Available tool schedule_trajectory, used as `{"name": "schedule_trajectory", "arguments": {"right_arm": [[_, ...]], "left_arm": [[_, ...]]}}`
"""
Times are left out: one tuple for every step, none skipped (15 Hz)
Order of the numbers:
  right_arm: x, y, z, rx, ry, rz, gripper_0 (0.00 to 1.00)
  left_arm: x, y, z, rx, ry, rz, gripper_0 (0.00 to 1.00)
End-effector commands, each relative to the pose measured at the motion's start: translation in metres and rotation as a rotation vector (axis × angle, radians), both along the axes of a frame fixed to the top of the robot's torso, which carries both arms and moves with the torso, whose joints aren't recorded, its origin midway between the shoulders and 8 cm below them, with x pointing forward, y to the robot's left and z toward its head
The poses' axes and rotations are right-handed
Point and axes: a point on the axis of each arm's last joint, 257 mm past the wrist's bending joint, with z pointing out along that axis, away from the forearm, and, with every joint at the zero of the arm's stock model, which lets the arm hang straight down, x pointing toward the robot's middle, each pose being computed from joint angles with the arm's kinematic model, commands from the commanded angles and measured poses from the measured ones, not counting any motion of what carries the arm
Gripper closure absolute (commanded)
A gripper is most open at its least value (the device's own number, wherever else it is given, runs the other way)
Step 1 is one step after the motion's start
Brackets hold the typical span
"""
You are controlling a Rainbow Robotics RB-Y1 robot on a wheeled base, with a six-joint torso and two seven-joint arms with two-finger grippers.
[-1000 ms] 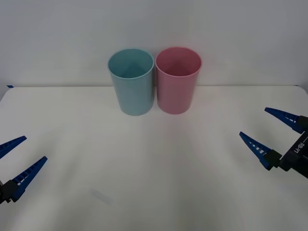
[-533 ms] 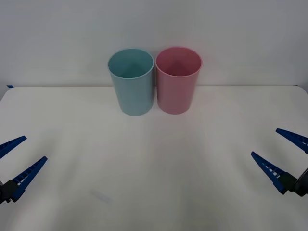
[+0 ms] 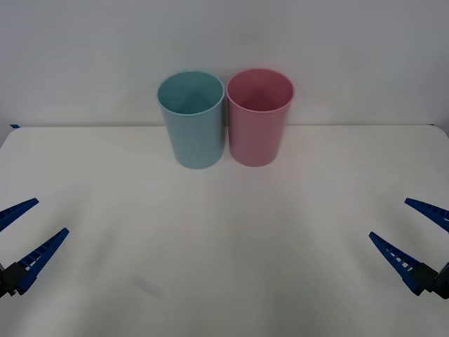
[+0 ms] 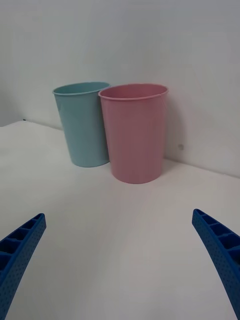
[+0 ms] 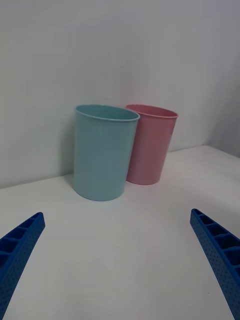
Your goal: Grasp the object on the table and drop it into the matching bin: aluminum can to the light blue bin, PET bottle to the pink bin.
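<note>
- I have both tools spread wide and holding nothing: the left tool (image 3: 24,235) at the lower left of the front frame, the right tool (image 3: 414,235) at the lower right, each low over the white surface (image 3: 224,232).
- The blue bin (image 3: 193,119) and pink bin (image 3: 258,118) stand upright side by side at upper centre, against the back wall, touching or all but touching.
- I can find no bottle lying on the surface; the stretch between the tools and the bins is bare apart from a faint smudge at lower left of centre.
- My guess is the bottle sits inside the pink bin, but the front view reaches only partway down it and I cannot see its floor, so I cannot confirm that.
- So I cannot give a bearing or long axis for the next grasp.
- The pink bin lies on the right tool's side, so that arm is the nearer one.
- Both tools are cut off by the frame edges.
</note>
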Motion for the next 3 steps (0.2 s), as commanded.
{"name": "schedule_trajectory", "arguments": {"right_arm": [[-0.0004, 0.0001, -0.0016, -0.004, 0.004, 0.001, 0.0], [-0.0004, 0.0001, -0.0016, -0.004, 0.004, 0.001, 0.0], [-0.0004, 0.0001, -0.0016, -0.004, 0.004, 0.001, 0.0]], "left_arm": [[0.0, 0.0, 0.0, 0.0, 0.0, 0.0, 0.0], [0.0, 0.0, 0.0, 0.0, 0.0, 0.0, 0.0], [0.0, 0.0, 0.0, 0.0, 0.0, 0.0, 0.0]]}}
